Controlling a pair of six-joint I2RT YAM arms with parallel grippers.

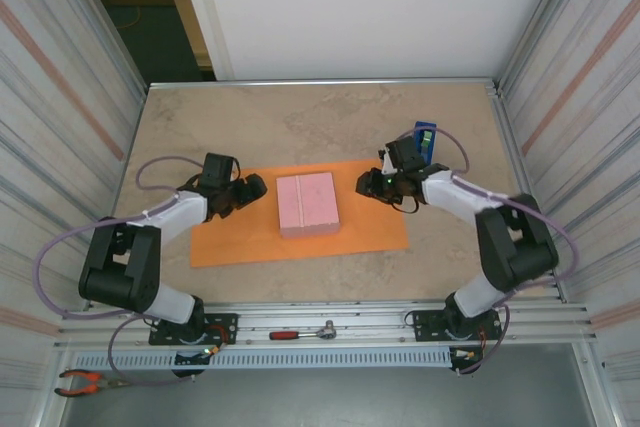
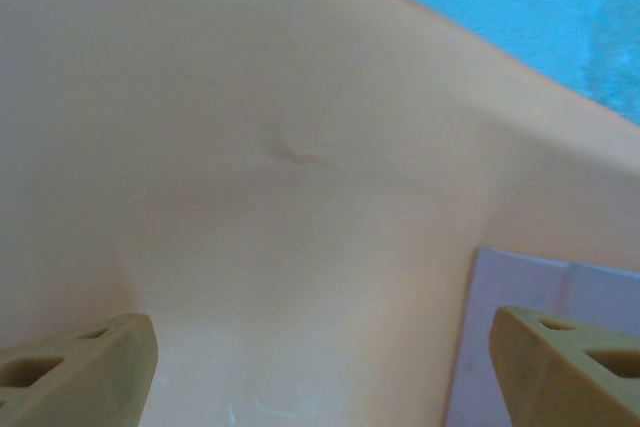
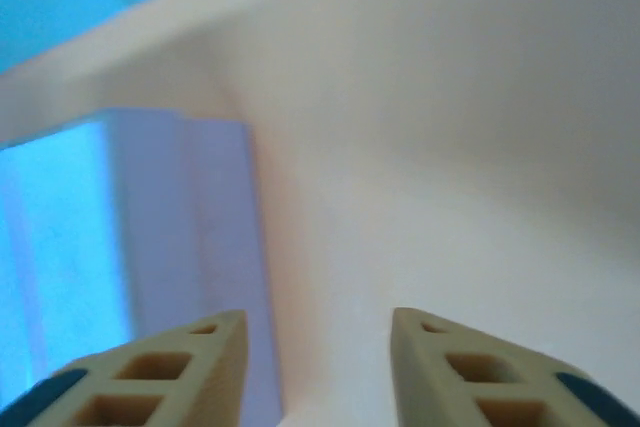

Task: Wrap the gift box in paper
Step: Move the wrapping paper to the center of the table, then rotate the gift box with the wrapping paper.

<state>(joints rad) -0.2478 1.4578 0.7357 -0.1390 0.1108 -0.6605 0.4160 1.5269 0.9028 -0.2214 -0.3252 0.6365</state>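
Two hands flank the box (image 1: 307, 204) in the middle of the paper (image 1: 230, 239): your left hand (image 1: 250, 187) spread wide, your right hand (image 1: 365, 184) partly apart, both empty, about equally near along its long axis.

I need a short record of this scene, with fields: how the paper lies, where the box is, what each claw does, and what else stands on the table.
sheet: orange paper, spread flat on the table, no side folded up
item to wrap: pink box, lying flat on the middle of the paper, uncovered
left side: left claw wide open, over the paper left of the box, holding nothing
right side: right claw open, at the right edge of the paper, holding nothing
other: blue tape dispenser on the table behind the right claw, off the paper
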